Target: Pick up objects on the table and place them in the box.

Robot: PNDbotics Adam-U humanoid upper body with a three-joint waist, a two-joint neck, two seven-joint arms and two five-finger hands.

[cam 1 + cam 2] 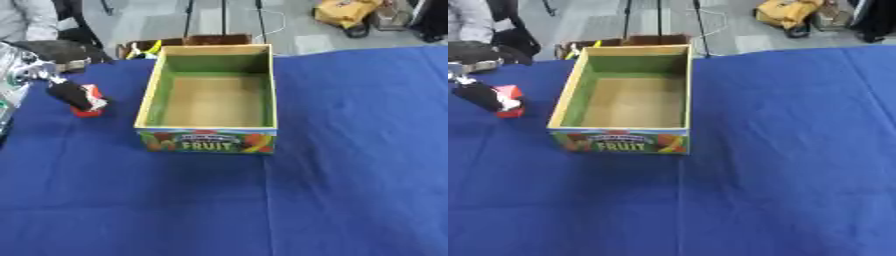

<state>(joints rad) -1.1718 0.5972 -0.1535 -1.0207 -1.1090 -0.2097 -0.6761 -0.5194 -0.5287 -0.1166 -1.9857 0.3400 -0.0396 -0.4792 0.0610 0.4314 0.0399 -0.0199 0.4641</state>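
We are reaching in from the left with our left hand (pixel 70 95), and its dark fingers are lying over a small red object (pixel 90 102) that is sitting on the blue cloth of the counter (pixel 350 150). The fingers are covering the top and left side of the red object, but we cannot tell whether they are curled round it or merely resting against it. A bit of white is showing at the tip of the fingers. The object is lying just to the left of the box (pixel 207 141), apart from its wall. The box is standing open near the middle of the counter, its inside showing green walls and a bare brown floor, with a fruit label facing us on its near side.
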